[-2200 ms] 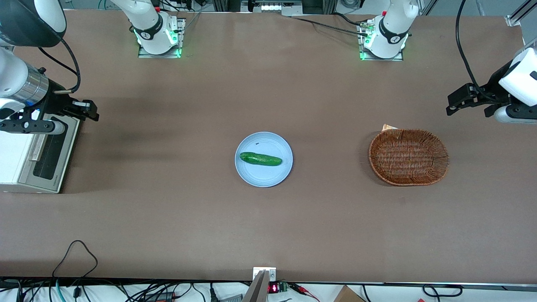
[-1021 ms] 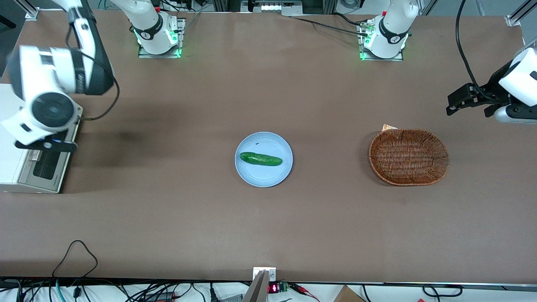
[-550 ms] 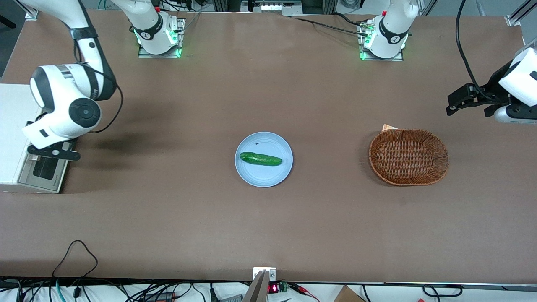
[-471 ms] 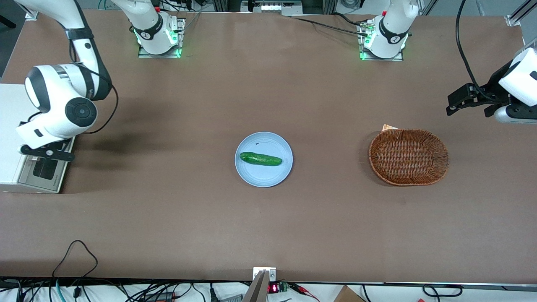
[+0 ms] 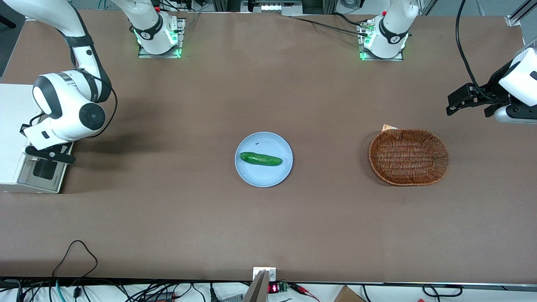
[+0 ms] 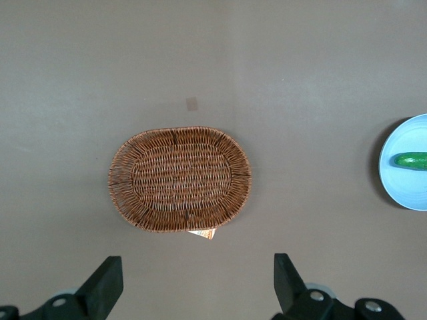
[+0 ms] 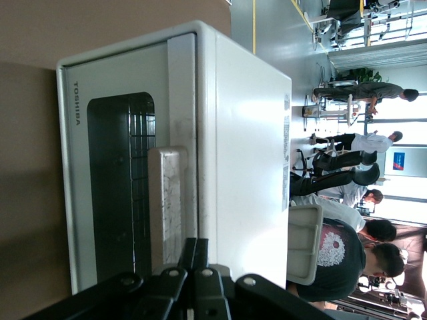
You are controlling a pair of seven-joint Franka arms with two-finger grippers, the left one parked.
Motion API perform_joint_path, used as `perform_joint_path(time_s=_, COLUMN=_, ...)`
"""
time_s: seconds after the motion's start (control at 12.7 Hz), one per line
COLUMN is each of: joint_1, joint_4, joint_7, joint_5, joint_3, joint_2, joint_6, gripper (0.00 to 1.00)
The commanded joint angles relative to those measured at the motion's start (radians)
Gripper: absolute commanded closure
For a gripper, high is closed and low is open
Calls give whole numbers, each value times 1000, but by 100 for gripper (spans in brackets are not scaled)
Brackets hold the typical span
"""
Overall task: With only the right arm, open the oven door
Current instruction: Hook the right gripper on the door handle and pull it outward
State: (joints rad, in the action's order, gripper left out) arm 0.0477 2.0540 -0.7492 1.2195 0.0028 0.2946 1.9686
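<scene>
My gripper [image 5: 49,153] hangs over the oven's [image 5: 12,138] front at my end of the worktop [image 5: 268,218], just above the door [image 7: 123,193] and its handle [image 7: 167,200]; the fingers look pressed together, holding nothing. The door is closed.

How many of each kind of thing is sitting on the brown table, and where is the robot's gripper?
Toaster oven: 1
Blue plate: 1
Cucumber, on the plate: 1
Wicker basket: 1
Total: 4
The right arm's gripper is over the oven door, at its handle.
</scene>
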Motion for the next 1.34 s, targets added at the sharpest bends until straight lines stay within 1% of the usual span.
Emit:
perform_joint_path(time_s=0.0, joint_1=15, joint_4=18, joint_7=-42, joint_5=32, joint_3=9, joint_2=0, joint_6=13, gripper=100)
perform_joint_path(time_s=0.24, joint_1=15, joint_4=21, joint_7=-42, joint_5=32, joint_3=11, joint_2=0, joint_6=15, gripper=100)
perform_joint_path(time_s=0.55, joint_1=14, joint_4=46, joint_7=-44, joint_5=31, joint_3=11, joint_2=9, joint_6=68, gripper=100)
perform_joint_path(time_s=0.94, joint_1=4, joint_4=57, joint_7=-41, joint_5=18, joint_3=22, joint_2=17, joint_6=72, gripper=100)
perform_joint_path(time_s=1.26, joint_1=-31, joint_4=58, joint_7=-44, joint_5=17, joint_3=28, joint_2=66, joint_6=76, gripper=100)
